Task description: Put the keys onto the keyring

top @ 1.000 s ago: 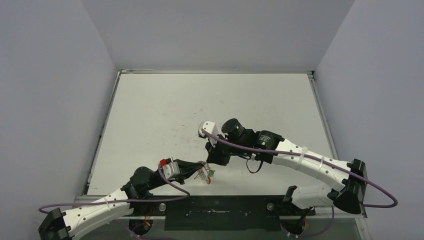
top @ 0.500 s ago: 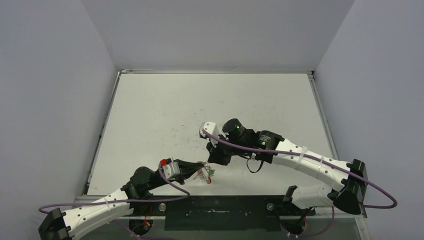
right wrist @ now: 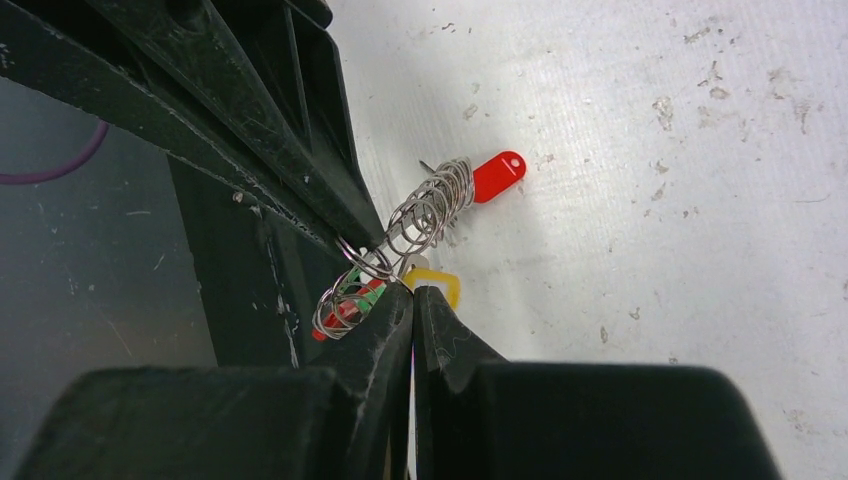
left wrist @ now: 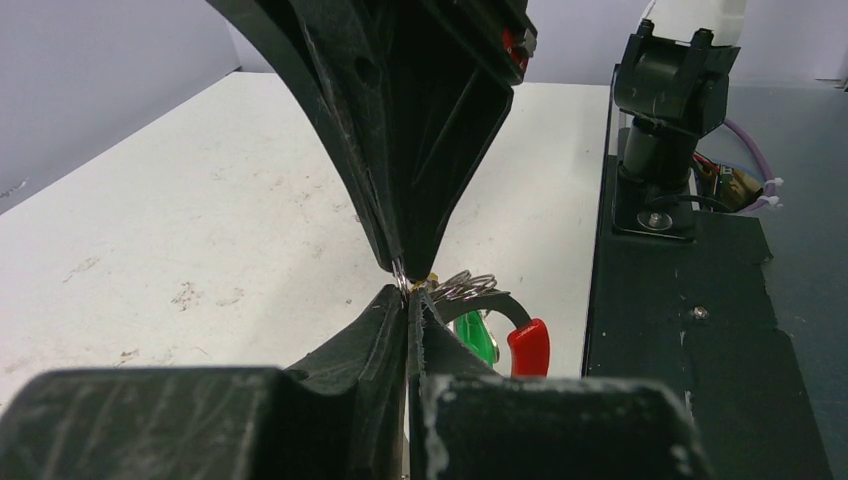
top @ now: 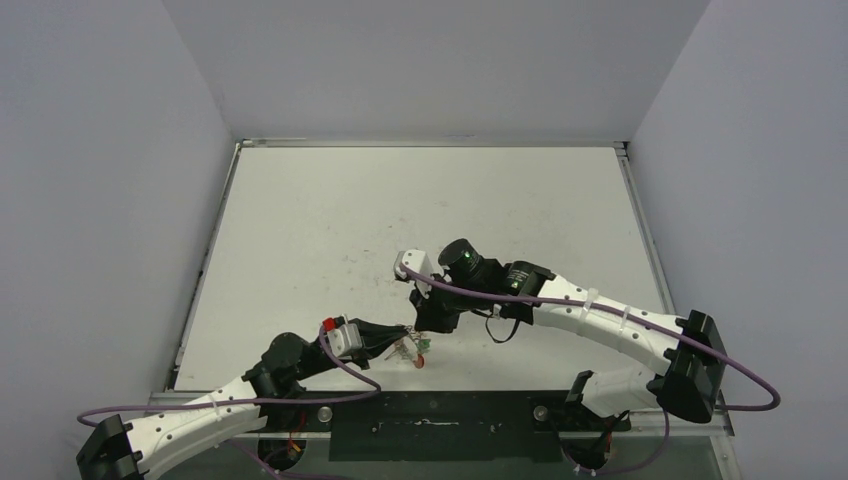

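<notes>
Now mid-threading, by the look of it. Table (top: 300,220) white and scuffed beneath the keyring (right wrist: 425,210). Left arm (top: 200,415) and right arm (top: 600,320) reaching in from opposite sides of the keyring, tips meeting right at it. Left gripper (left wrist: 408,300) clenched on the keyring's wire at one end of the coil, holding that end up off the surface. Right gripper (right wrist: 412,292) clenched too, tips just under the coil's middle, w/ yellow key (right wrist: 440,285) right at the fingertips. Prob. pinching the wire, though exact contact hidden by the pads. Keyring itself a stretched silver coil, slanting away from the left gripper's tip. Red key (right wrist: 498,175) at the keyring's far end, hanging above the surface. Green key (right wrist: 365,290) tucked among the loops at the held end, w/ a bit of red beside it. So seemingly two keys on, yellow left to go. Next move, as a judgement: needs the yellow key's hole lined up w/ the free wire end, then slid along the coil w/ the keyring kept steady. Tiny part, thin wire, so a slip or miss quite possible.
</notes>
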Available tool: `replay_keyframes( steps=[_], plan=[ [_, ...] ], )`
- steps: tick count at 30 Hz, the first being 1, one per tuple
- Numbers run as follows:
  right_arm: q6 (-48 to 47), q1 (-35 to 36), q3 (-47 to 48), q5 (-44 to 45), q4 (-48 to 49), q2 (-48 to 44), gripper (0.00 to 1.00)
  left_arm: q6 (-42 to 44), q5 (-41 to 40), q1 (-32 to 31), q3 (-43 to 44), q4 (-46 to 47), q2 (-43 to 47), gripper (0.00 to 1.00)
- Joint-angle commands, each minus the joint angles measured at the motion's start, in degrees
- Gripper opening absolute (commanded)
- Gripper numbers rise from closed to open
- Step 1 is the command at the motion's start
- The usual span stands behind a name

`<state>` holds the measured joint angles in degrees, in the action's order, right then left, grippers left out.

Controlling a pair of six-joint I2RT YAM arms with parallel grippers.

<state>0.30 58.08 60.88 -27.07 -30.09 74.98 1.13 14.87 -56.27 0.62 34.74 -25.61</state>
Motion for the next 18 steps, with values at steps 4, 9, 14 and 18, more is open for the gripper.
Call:
replay_keyframes(
  steps=[4, 9, 14, 18],
  plan=[
    [-2.3, -0.1, -0.8, -3.7, 2.6, 1.0, 0.00, 0.2, 0.1, -0.2, 1.8, 3.8, 0.3, 0.00],
    [-3.8, 0.0, -1.8, -5.7, 3.9, 1.0, 0.00, 0.2, 0.2, -0.2, 1.8, 3.9, 0.3, 0.00],
    [-6.1, -0.1, -3.6, -4.7, 5.6, -3.4, 0.33, 0.0, 0.1, -0.2, 1.5, 3.9, 0.6, 0.00],
    [-9.3, -0.2, -6.5, -6.6, 9.2, -8.5, 0.42, -0.1, 0.1, -0.2, 1.4, 3.8, 0.7, 0.00]
  ],
)
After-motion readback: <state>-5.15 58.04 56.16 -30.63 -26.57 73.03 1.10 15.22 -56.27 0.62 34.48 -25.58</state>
